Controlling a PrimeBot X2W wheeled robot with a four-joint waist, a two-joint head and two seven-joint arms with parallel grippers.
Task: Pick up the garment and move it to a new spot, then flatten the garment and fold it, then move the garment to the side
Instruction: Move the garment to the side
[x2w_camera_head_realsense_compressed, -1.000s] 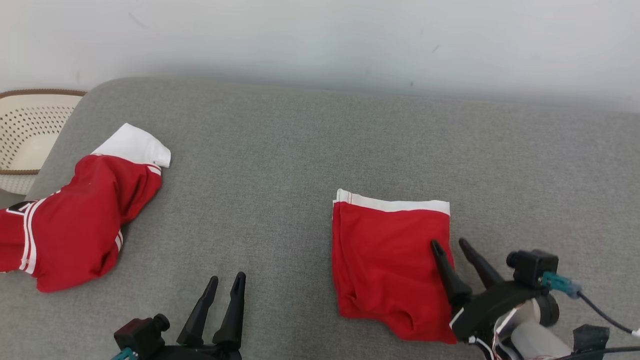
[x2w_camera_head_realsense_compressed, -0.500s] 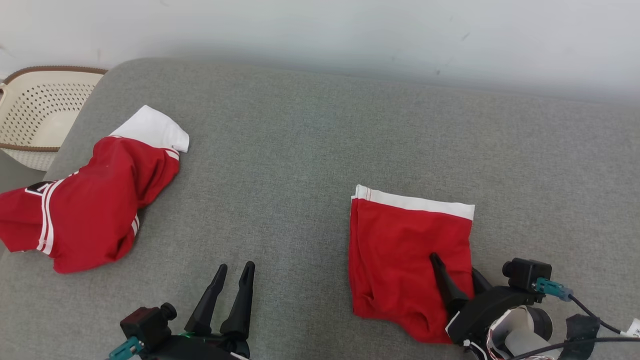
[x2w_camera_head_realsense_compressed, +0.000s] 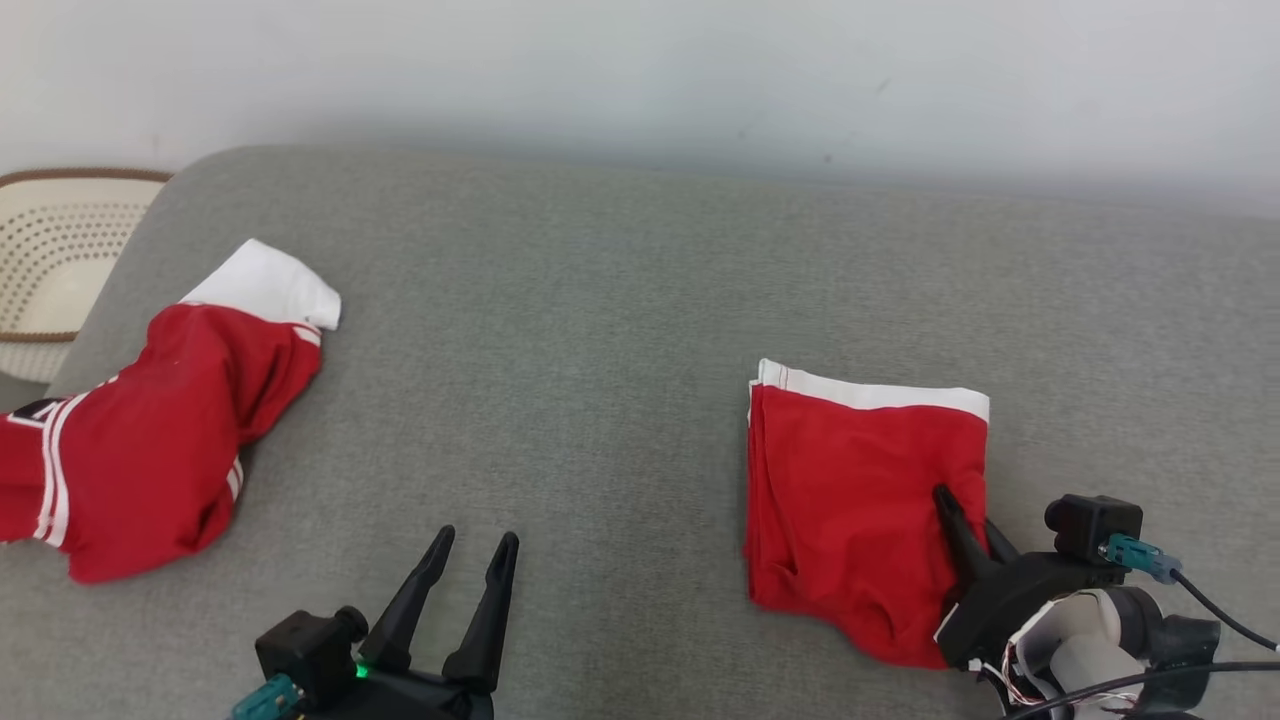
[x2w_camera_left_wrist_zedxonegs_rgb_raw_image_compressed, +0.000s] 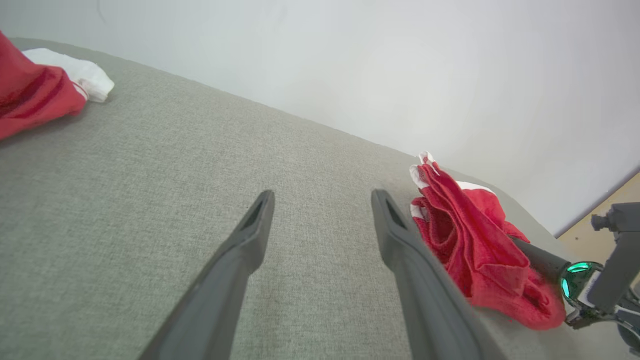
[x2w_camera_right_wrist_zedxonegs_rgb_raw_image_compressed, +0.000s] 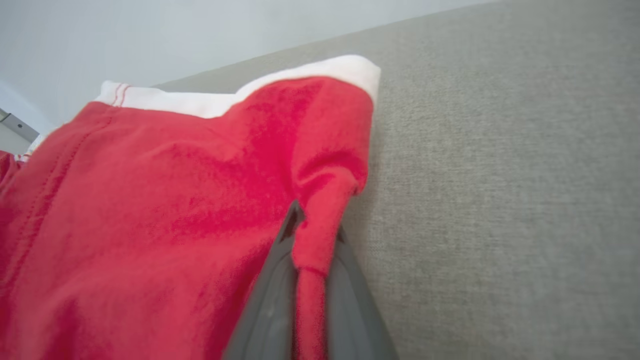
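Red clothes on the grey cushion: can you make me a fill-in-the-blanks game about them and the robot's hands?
1. The right gripper is ____ on the folded garment at its edge.
2. The left gripper is ____ and holds nothing.
3. The folded garment's far band is coloured ____.
4. The crumpled garment lies on the robot's ____ side.
Missing words: shut, open, white, left.

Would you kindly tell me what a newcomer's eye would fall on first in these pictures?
The folded red garment with a white band stands out on the right of the grey fabric surface, a fold at its right edge pinched in the shut right gripper. At the far left lies a crumpled red-and-white garment. The left gripper sits open and empty at the bottom.
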